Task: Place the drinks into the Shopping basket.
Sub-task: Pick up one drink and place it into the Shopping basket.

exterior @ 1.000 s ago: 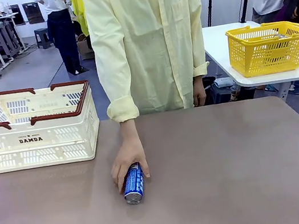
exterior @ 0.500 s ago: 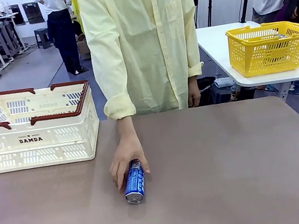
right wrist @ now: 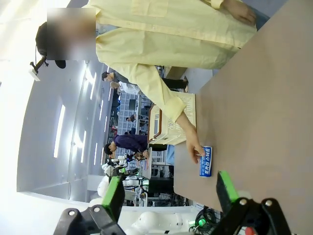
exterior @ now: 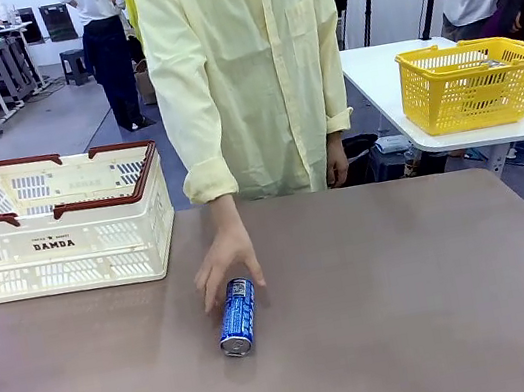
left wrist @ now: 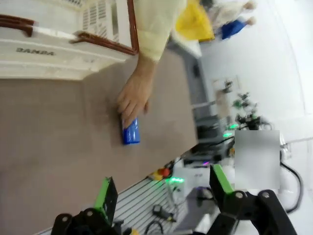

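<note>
we see no drink in the shopping basket (exterior: 57,242) yet. the blue can (exterior: 237,317) lies on its side, well ahead of our left gripper (left wrist: 163,178) and right gripper (right wrist: 170,180), both wide open and empty. a person's hand (exterior: 226,260) is at its far end, and the whole task remains.

The lettering on the blue can (exterior: 236,315) is too small for me to read, and the person's hand (exterior: 224,258) sits so close over its far end that I cannot tell whether the fingertips touch it. The Shopping basket (exterior: 98,247) loses its left corner at the frame's edge, and its near wall hides its floor. My left wrist view is smeared, so the basket's print and the can's label blur. Something small lies in the yellow mesh basket (exterior: 472,88), too small to name. My jaws' roots run off both wrist views' bottom edges.
</note>
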